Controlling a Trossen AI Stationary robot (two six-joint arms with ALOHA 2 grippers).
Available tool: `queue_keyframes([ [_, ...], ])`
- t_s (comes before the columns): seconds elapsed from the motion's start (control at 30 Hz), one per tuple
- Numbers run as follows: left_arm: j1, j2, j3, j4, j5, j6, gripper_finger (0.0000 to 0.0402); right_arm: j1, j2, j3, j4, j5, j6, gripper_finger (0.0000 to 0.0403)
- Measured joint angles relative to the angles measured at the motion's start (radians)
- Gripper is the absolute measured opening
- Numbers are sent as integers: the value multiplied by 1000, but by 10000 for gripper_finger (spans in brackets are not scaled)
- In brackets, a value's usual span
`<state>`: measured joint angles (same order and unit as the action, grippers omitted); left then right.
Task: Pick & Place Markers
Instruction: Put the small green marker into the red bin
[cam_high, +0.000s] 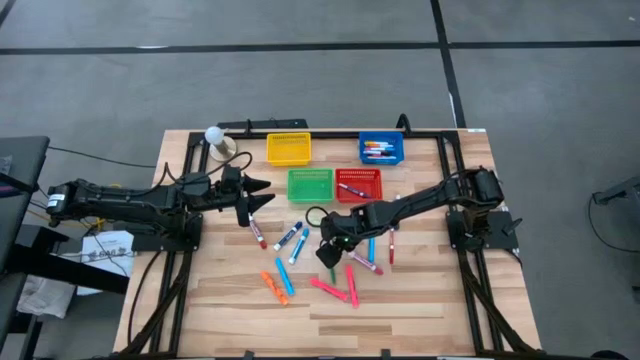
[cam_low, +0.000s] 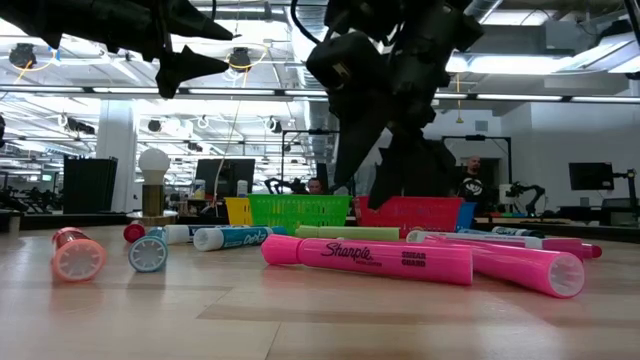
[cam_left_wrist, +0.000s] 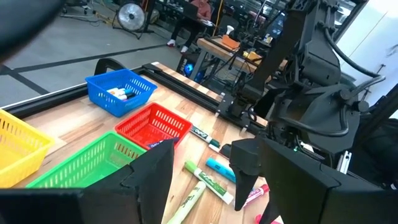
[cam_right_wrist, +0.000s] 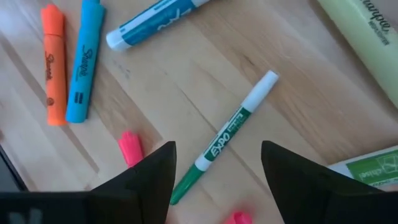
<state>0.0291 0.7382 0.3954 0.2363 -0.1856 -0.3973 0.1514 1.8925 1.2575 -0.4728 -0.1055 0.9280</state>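
Note:
Several markers lie scattered on the wooden table (cam_high: 420, 300), among them pink ones (cam_low: 370, 262), an orange one (cam_right_wrist: 53, 62) and a blue one (cam_right_wrist: 84, 59). A thin green-and-white marker (cam_right_wrist: 233, 127) lies flat on the wood. My right gripper (cam_right_wrist: 217, 149) is open and slants down over it, one finger on each side of its green end, and I see no touch. In the high view the right gripper (cam_high: 329, 257) is at mid-table. My left gripper (cam_high: 256, 203) hangs open above the table's left part, near the green basket (cam_high: 310, 184), with nothing between its fingers.
Yellow (cam_high: 288, 148) and blue (cam_high: 381, 148) baskets stand along the far edge, with a red basket (cam_high: 358, 184) beside the green one. The blue and red baskets hold markers. A white bulb on a stand (cam_high: 214, 136) is at the far left. Black rails (cam_high: 455, 200) frame the table.

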Motion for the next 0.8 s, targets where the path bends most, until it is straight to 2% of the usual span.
queue_keyframes([
  [0.23, 0, 1, 0, 11, 0, 0, 236, 1, 56, 15, -8, -28, 4, 224],
  [0.3, 0, 4, 0, 14, 0, 0, 236, 2, 93, 48, -1, -26, 0, 224],
  [0.57, -1, 39, 0, 34, 0, -3, 236, 7, 215, 192, -152, -3, -36, 223],
  [0.8, -2, 73, 1, 50, 0, -3, 236, 30, 289, 294, -271, 48, -61, 189],
])
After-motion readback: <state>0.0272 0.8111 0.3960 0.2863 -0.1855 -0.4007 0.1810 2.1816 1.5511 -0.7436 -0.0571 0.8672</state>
